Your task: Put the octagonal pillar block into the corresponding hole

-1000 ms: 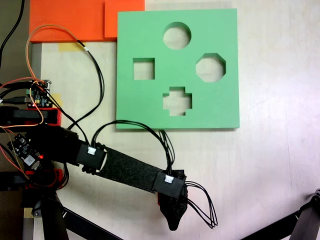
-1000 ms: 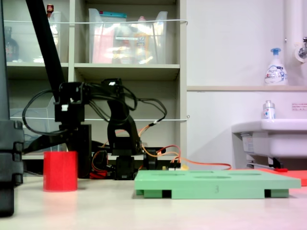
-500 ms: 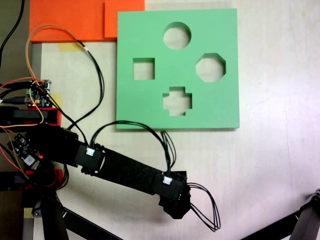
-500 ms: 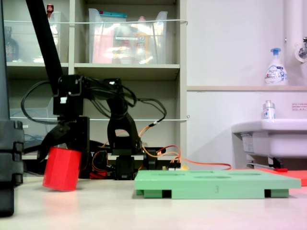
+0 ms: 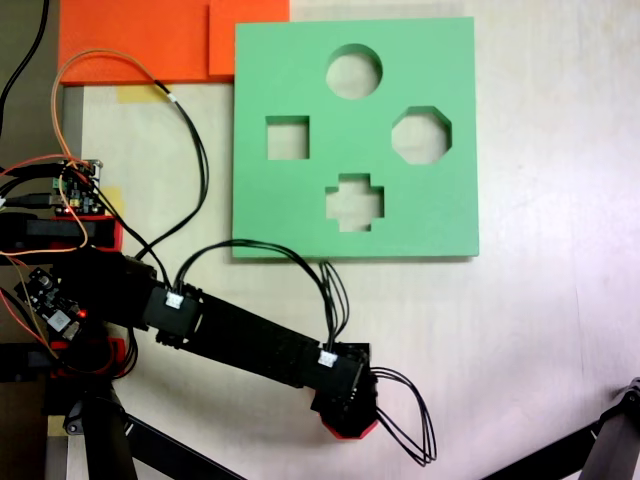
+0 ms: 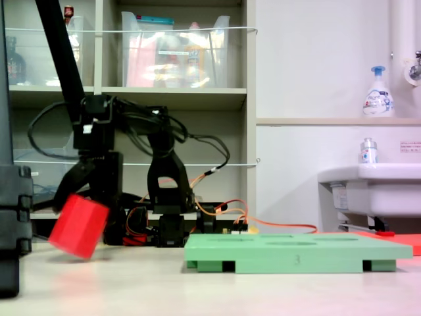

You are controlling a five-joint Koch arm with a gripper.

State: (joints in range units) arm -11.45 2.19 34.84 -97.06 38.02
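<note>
At lower left of the second exterior view, the gripper (image 6: 84,197) clenches the tilted red block (image 6: 77,226) clear of the table (image 6: 217,293), well apart from the green board (image 6: 299,252).

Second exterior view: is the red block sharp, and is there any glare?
In the second exterior view the octagonal pillar block, tilted in the tool, looks slightly soft; the shelf bins are washed out. In the first exterior view lighting is even and the green board is sharp.
</note>
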